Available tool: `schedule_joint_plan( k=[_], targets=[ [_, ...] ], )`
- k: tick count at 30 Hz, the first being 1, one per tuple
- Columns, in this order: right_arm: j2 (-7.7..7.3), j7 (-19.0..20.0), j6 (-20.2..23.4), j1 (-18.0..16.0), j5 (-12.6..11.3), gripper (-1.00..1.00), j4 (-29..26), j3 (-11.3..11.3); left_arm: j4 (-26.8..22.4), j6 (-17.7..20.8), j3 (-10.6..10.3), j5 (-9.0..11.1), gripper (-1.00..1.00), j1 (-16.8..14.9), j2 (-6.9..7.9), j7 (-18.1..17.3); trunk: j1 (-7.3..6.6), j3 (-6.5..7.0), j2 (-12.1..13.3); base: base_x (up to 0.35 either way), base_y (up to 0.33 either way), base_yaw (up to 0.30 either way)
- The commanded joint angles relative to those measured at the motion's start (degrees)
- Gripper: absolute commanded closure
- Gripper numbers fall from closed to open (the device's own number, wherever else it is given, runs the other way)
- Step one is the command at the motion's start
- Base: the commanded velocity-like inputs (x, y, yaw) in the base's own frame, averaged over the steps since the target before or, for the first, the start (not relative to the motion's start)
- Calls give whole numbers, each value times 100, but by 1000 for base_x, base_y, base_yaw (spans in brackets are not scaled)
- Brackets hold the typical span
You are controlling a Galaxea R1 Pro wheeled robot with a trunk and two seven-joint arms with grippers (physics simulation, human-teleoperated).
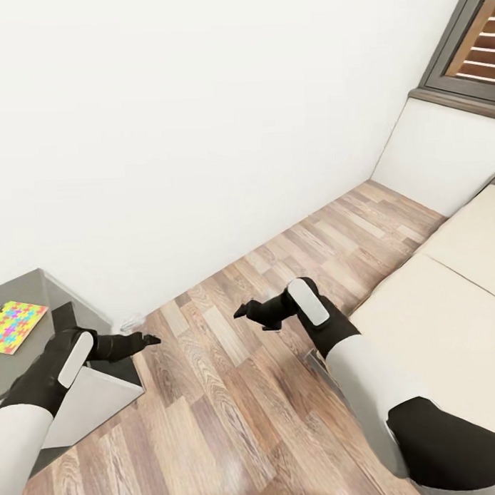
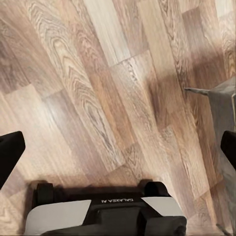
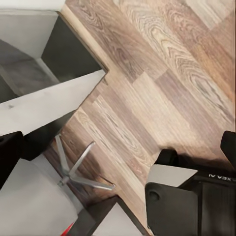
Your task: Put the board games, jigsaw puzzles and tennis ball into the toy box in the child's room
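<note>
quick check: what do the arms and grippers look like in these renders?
Both arms: white upper segments, black forearms each bearing a light grey oval panel. Left gripper and right gripper are black with slim pointed fingers. No cables visible. The wrist views show a grey-and-black base lettered GALAXEA.

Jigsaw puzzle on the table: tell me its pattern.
The jigsaw puzzle shows interlocking pieces in yellow, pink, blue, green and orange; the head view shows it best.

The head view looks steeply down from high; both wrist views face the shared plank floor (image 1: 231,391) closer.
</note>
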Motion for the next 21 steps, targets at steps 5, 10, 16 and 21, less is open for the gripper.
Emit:
schedule_joint_plan(
  k=[5, 10, 16, 21],
  targets=[
    [0, -57, -37, 605, 512, -100, -559, -17, 493, -74, -10, -53, -100, 50, -39, 6, -109, 85, 196, 0, 0, 0],
    [0, -52, -219, 1060, 702, -100, -788, -13, 914, -357, -11, -56, -100, 58, -82, 128, -218, 174, 397, 0, 0, 0],
    [0, -50, -463, 1388, 772, -100, -878, -5, 1678, -871, -11, -59, -100, 61, -186, 482, -350, 282, 637, 0, 0, 0],
    [-28, -46, -481, 1419, 774, -100, -886, -1, 1798, -948, -11, -55, -100, 61, -210, 566, -460, 372, 838, 0, 0, 0]
  ],
)
